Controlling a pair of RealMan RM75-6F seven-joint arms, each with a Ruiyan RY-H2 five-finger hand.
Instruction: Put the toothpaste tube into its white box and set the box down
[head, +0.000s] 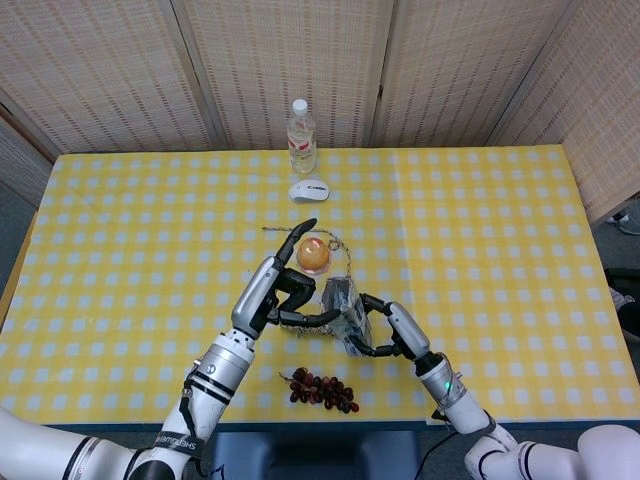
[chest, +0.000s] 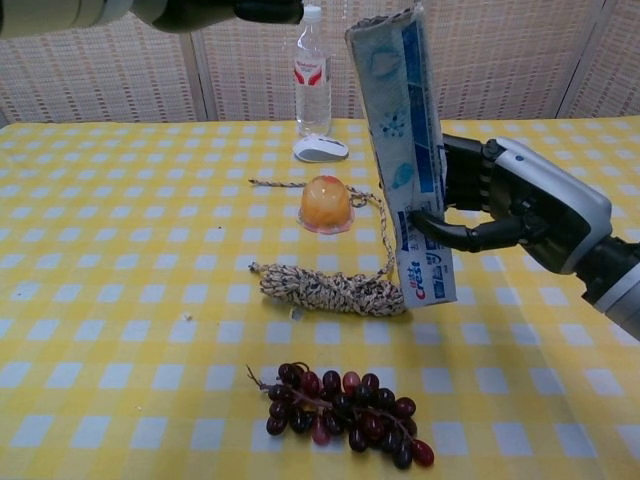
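Observation:
The white and blue toothpaste box stands upright above the table, and my right hand grips its lower half from the right. From above, the box shows end-on with my right hand wrapped around it. No tube shows at the box's top, so any tube inside is hidden. My left hand hovers just left of the box top with its fingers apart and nothing in them. Its forearm and a dark finger show at the top left of the chest view.
A coil of rope lies beside the box's foot, with an orange jelly cup behind it. A bunch of grapes lies near the front edge. A water bottle and a white mouse sit further back.

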